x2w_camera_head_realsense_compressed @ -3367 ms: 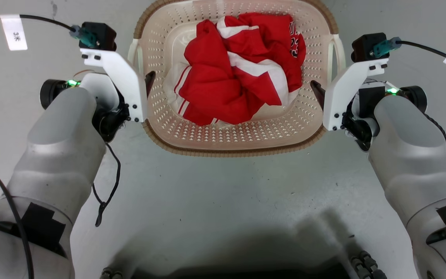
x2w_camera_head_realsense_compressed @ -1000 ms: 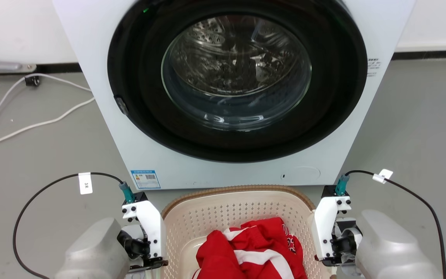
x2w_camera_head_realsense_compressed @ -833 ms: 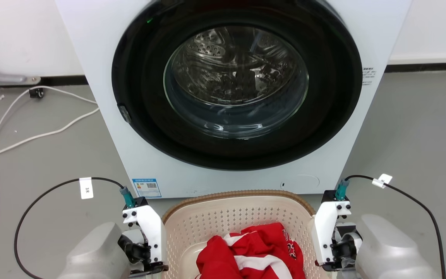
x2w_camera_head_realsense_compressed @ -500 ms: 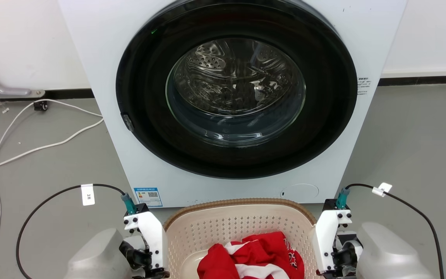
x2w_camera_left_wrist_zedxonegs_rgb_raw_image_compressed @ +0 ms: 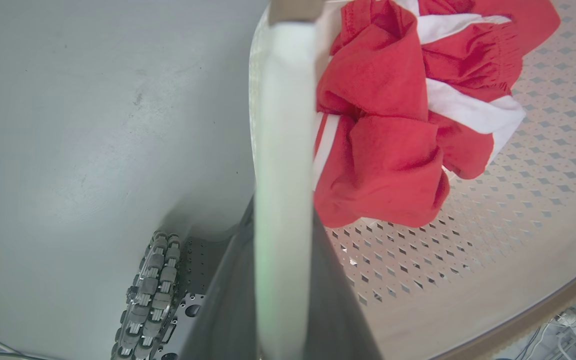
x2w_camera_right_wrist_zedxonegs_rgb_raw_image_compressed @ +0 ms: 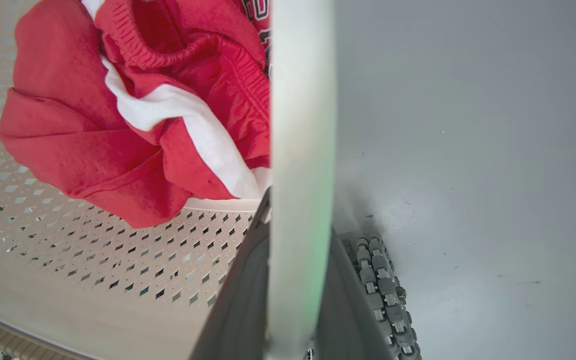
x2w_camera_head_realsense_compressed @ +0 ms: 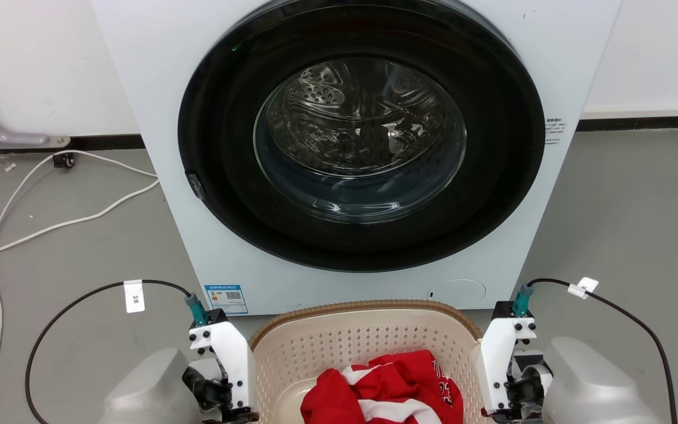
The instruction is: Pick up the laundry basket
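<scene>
Head view shows one laundry basket [x2w_camera_head_realsense_compressed: 362, 340] and one washing machine [x2w_camera_head_realsense_compressed: 361, 138].

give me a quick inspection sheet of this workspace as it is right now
surface: grey floor, a few small marks, no spills seen
job's things: cream perforated plastic laundry basket with brown woven-look rim, in front of the washer, gripped by its white side handles
clutter: crumpled red and white garment inside the basket
grippers: left gripper and right gripper each clamped on a handle
cables: white cable loose on the floor left of the washer; black tagged cables at both wrists
surroundings: white front-loading washing machine, round glass door shut; white wall behind
</scene>
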